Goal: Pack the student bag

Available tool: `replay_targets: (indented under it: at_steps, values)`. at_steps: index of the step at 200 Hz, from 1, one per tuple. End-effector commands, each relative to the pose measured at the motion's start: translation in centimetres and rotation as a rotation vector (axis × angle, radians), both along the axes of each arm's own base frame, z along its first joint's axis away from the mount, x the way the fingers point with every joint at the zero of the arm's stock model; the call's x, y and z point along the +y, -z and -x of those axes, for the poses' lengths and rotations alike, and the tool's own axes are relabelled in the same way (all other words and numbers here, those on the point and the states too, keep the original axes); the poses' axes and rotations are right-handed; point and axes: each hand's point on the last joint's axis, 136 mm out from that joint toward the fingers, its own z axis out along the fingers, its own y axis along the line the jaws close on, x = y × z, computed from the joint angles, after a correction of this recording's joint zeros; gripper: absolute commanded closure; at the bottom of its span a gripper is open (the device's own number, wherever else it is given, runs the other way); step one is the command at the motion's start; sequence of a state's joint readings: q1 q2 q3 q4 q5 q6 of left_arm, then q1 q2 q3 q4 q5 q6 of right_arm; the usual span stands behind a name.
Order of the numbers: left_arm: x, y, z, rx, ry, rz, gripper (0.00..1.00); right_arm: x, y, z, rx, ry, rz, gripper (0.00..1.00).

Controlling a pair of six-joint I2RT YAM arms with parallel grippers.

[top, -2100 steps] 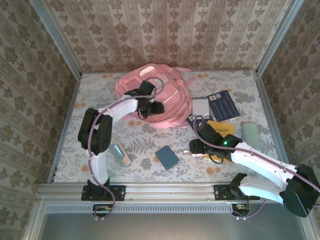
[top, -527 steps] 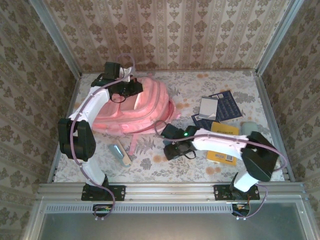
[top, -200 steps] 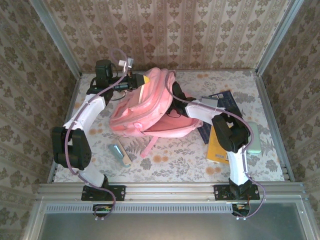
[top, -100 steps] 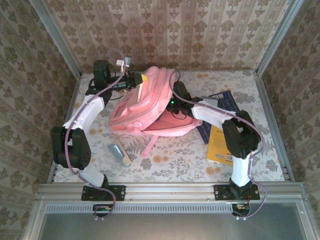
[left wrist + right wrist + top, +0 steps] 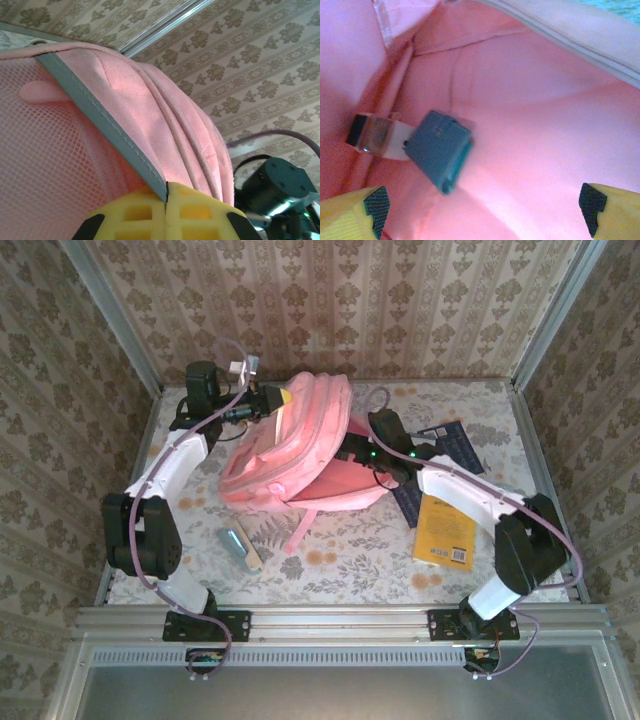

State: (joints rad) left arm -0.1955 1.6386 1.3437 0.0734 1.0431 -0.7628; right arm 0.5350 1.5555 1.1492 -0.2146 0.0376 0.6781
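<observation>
The student bag (image 5: 285, 455) stands upper centre of the top view, on the worktop (image 5: 340, 550). The left claw (image 5: 166, 192) is clamped on its grey edge trim (image 5: 95, 112). The right claw (image 5: 485, 202), spread wide, is inside the pink interior near a teal box (image 5: 440, 150).

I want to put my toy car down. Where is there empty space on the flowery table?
The flowery table is bare along the near edge, between the small teal-and-tan object and the flat yellow book. The far right corner is bare too. Around the big pink fabric backpack, both arms crowd in.
</observation>
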Motion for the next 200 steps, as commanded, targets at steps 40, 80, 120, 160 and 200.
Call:
replay_targets:
  at_steps: [40, 80, 120, 160, 200]
  values:
    - [1.8, -0.6, -1.8, -0.07, -0.091, -0.052, 1.0, -1.1, -6.1, 4.0, -0.263, -0.113, -0.021, 0.01]
    - [2.4, 0.6, -2.4, -0.032, -0.125, -0.078, 1.0, 5.2, -6.7, 9.3, -0.341, -0.433, 0.103, 0.04]
    - [3.4, 1.9, -3.2, 0.007, -0.159, -0.091, 1.0, 12.7, -5.5, 14.9, -0.343, -0.697, 0.186, 0.03]
    - [5.0, 3.2, -3.9, 0.056, -0.22, -0.129, 1.0, 19.4, -0.6, 19.1, -0.17, -0.924, 0.243, 0.03]
    - [5.8, 3.4, -4.1, 0.068, -0.249, -0.127, 1.0, 24.0, 4.3, 20.5, -0.019, -0.993, 0.365, 0.03]
